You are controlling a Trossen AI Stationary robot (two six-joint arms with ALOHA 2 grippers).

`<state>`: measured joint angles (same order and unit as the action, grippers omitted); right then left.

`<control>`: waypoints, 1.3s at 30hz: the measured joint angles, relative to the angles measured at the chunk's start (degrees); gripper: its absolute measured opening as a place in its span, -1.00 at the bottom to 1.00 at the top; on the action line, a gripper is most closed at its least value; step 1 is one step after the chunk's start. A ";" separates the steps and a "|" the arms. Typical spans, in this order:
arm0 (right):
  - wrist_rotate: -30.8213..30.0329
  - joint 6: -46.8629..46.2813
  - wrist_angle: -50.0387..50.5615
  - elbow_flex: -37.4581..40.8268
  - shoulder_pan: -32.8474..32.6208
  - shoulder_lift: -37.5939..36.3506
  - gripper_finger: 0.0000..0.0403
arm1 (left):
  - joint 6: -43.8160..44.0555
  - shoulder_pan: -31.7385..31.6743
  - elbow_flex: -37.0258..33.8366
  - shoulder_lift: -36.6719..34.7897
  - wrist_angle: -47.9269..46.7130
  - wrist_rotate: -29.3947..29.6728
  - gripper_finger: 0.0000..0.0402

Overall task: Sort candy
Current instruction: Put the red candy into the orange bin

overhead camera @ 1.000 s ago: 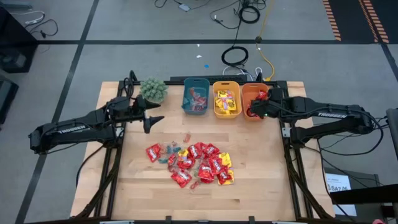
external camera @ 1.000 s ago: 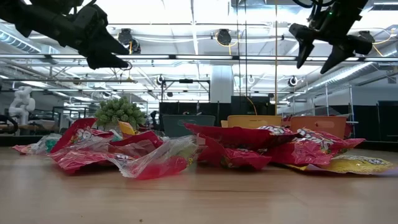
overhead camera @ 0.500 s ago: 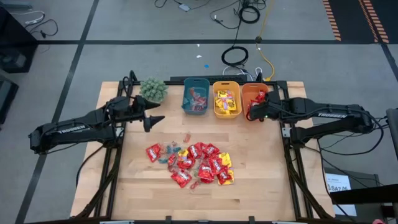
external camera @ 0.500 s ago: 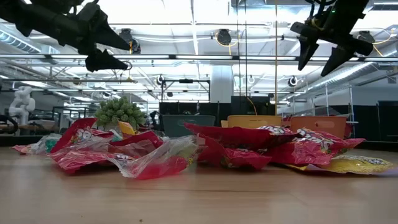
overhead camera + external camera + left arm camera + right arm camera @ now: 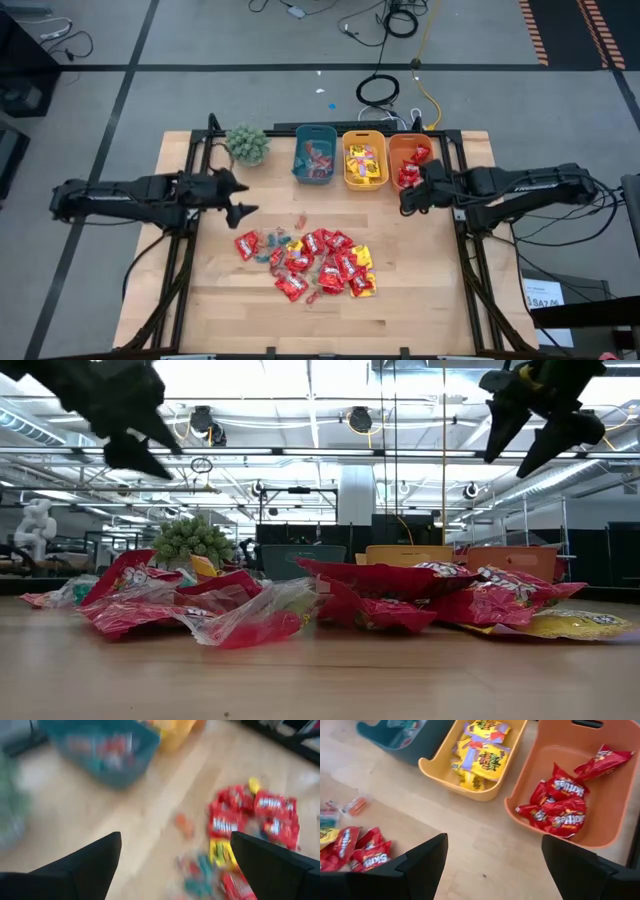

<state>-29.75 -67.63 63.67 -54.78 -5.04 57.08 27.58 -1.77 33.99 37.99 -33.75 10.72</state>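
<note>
The candy [image 5: 308, 264] lies in a loose heap on the middle of the wooden table: red packets, yellow packets and small pale pieces, also seen in the low view as candy [image 5: 330, 600] and in the left wrist view as candy [image 5: 245, 820]. My left gripper [image 5: 240, 199] hangs open above the table to the left of the heap, holding nothing. My right gripper [image 5: 407, 200] hangs open in the air just on the near side of the orange bin [image 5: 406, 176], also holding nothing. In the low view both the left gripper [image 5: 135, 445] and the right gripper [image 5: 545, 435] are high above the table.
Along the far edge stand a teal bin [image 5: 315, 160], a yellow bin [image 5: 436, 768] with yellow packets and the orange bin [image 5: 615, 820] with red packets. A small green plant [image 5: 248, 145] stands at the far left. Bare wood lies around the heap.
My left arm has swung toward the table's near edge, carrying its gripper away from the plant and turning it at the wrist. My right gripper has come off the orange bin toward the near edge. Both stay open with nothing held; the candy has not moved.
</note>
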 joint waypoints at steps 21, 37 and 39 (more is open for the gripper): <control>-1.98 -3.15 -0.47 0.01 -10.25 4.26 0.56 | 33.66 12.36 -2.02 26.05 -7.36 -9.80 0.91; -3.43 -4.80 0.38 0.02 -13.86 9.45 0.56 | 33.55 20.58 -1.40 42.63 -6.74 -7.43 0.76; -3.87 -4.82 0.44 0.02 -13.86 9.73 0.56 | 34.62 21.04 -1.36 42.43 -6.77 -7.15 0.60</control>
<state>-33.62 -72.44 64.11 -54.76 -18.90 66.81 62.19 19.27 32.62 80.41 -40.51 3.57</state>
